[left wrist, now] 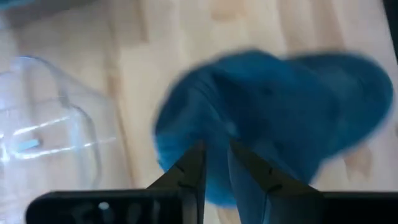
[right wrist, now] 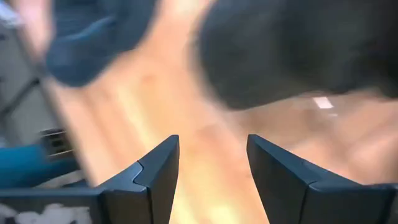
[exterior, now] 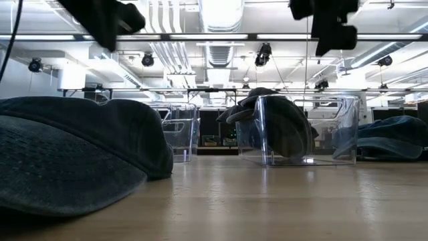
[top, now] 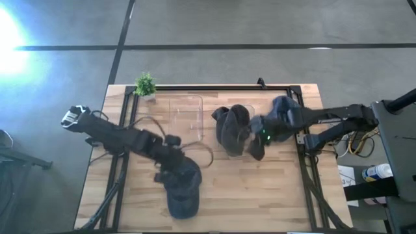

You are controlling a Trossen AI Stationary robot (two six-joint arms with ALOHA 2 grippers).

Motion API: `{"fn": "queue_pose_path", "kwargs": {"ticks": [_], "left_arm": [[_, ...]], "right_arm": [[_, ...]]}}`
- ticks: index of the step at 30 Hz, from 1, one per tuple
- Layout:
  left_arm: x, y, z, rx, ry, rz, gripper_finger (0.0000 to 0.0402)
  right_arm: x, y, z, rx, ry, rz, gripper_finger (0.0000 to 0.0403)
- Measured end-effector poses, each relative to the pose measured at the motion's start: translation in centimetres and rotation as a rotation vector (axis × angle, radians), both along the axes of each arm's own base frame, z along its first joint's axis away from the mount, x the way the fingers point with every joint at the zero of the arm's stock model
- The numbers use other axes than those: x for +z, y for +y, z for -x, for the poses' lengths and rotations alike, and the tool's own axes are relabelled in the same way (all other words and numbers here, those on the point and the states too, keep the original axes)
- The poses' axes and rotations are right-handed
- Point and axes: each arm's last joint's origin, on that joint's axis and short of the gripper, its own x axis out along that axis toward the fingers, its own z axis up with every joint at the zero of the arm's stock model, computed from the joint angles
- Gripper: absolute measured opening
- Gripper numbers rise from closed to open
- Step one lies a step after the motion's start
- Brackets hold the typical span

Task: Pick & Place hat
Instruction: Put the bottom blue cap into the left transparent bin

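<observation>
Table (top: 273,195): a wooden worktop carrying two clear bins, several caps and a small plant at its far edge.
Filled bin (top: 242,151): dark hats (top: 231,127) already heaped in it, judged as finished work.
Empty bin (top: 186,117): nothing inside.
Blue cap (top: 182,192): flat on the wood near the front edge, not yet lifted.
Second cap (top: 281,107): waiting by the right arm.
Left gripper (left wrist: 216,163): poised over the blue cap, fingers narrowly parted, gripping nothing.
Right gripper (right wrist: 211,163): partly open and empty beside the filled bin.
</observation>
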Motion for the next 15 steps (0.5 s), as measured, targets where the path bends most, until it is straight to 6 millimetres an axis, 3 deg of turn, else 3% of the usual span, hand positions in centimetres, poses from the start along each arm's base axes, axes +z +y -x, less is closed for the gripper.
{"fn": "queue_pose_path", "kwargs": {"ticks": [3, 7, 15], "left_arm": [[-0.7, -1.8, 1.0, -0.096, 0.036, -0.022, 0.0062], [-3.7, -3.4, 1.9, -0.179, 0.077, -0.048, 0.0062], [-9.5, -4.0, 4.6, -0.145, 0.224, -0.062, 0.0062]], "right_arm": [[-0.5, 2.9, -1.2, 0.011, -0.061, -0.098, 0.0185], [-1.8, 6.9, -3.5, 0.023, -0.131, -0.208, 0.0185], [-7.6, 14.3, -7.7, 0.019, -0.113, -0.379, 0.0185]]}}
